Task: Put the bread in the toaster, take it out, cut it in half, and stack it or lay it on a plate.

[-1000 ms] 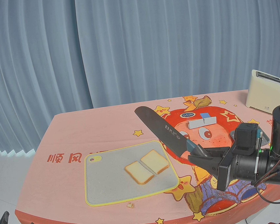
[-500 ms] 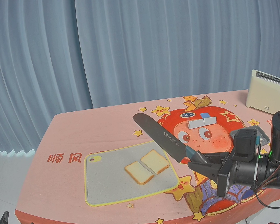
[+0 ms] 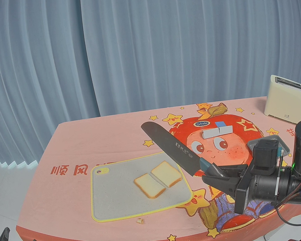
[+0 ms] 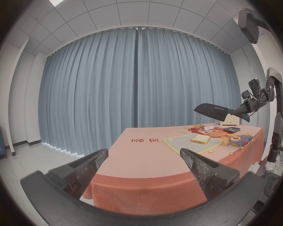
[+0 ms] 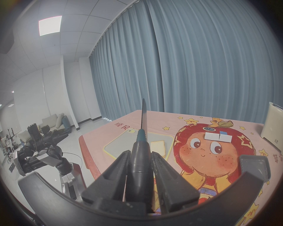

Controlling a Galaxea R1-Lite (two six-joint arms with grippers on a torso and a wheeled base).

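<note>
The right gripper (image 3: 210, 172) is clamped on the handle of the knife (image 3: 171, 145), blade raised and slanting above the table (image 3: 88, 139), its tip over the far right corner of the cutting board (image 3: 115, 194). In the last second the tip has swung slightly toward the board and dipped — a drift, not a stroke. The bread (image 3: 150, 185) already lies on the board as two halves side by side, so the cut looks done and plating is probably next. The left gripper (image 4: 144, 154) hangs low by the table's near left corner — spread wide, holding nothing.

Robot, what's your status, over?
Right gripper shut on knife, aloft beside cutting board. Left gripper open, off table. Bread halves side by side on board. Crumb by board edge.
</note>
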